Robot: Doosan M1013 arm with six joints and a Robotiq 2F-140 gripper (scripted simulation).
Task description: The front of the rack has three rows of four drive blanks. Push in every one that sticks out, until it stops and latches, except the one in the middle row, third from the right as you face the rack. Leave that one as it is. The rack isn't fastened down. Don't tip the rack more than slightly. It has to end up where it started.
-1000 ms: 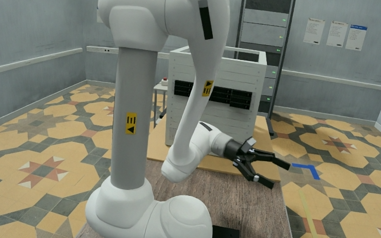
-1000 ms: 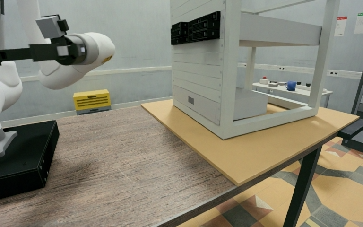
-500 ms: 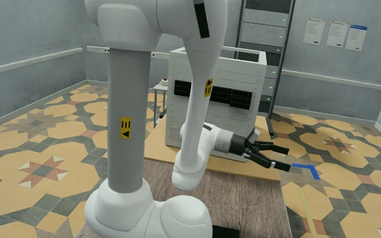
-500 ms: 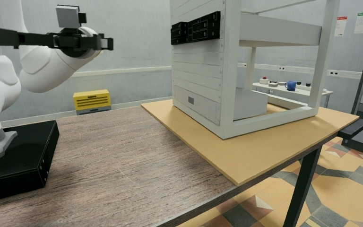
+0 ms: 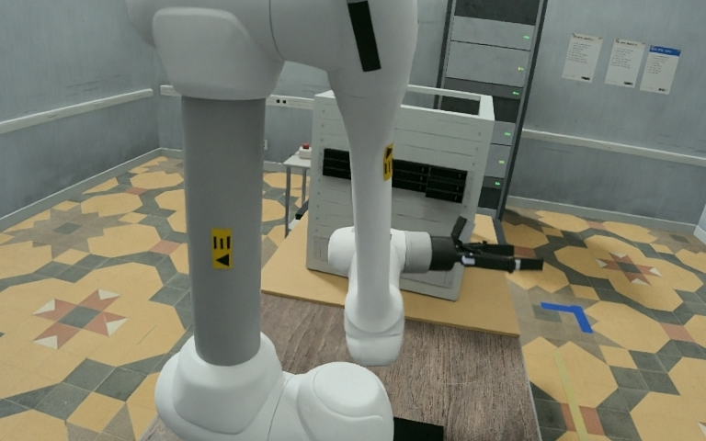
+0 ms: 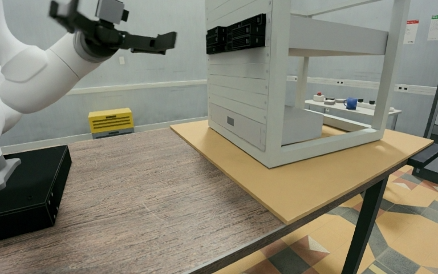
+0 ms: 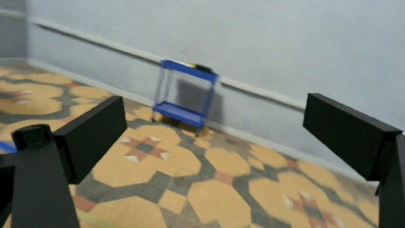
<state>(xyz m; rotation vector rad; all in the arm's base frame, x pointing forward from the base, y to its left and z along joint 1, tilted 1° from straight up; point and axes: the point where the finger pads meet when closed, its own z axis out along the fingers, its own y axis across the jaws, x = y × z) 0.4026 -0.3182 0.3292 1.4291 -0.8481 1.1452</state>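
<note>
The jaws of the gripper (image 5: 522, 257) (image 6: 112, 25) (image 7: 216, 138) are spread wide, with nothing held; they hang in the air before the front of the rack (image 5: 476, 166) (image 6: 279, 96), well apart from it, and in the top view they point off past its side rather than at its face; the drive blanks (image 5: 445, 182) (image 6: 247, 32) sit in a dark band across the upper part of that face, partly hidden by the arm (image 5: 371, 208) (image 6: 28, 80) in the top view, and their fronts stand at uneven depths in the exterior view; the blanks are black, oblong and finely ribbed, against smooth pale grey panels parted by thin seams; the rack is a boxy upright frame with square posts and open sides, standing on a flat tan board (image 5: 483, 317) (image 6: 258, 190); the board lies on a table (image 5: 448, 358) (image 6: 129, 193) with a streaky brown wood grain; the arm is rounded, smooth and white, the fingers black and blocky; between them the wrist view shows patterned floor tiles (image 7: 219, 199) and a blue cart (image 7: 178, 113) by a pale wall.
</note>
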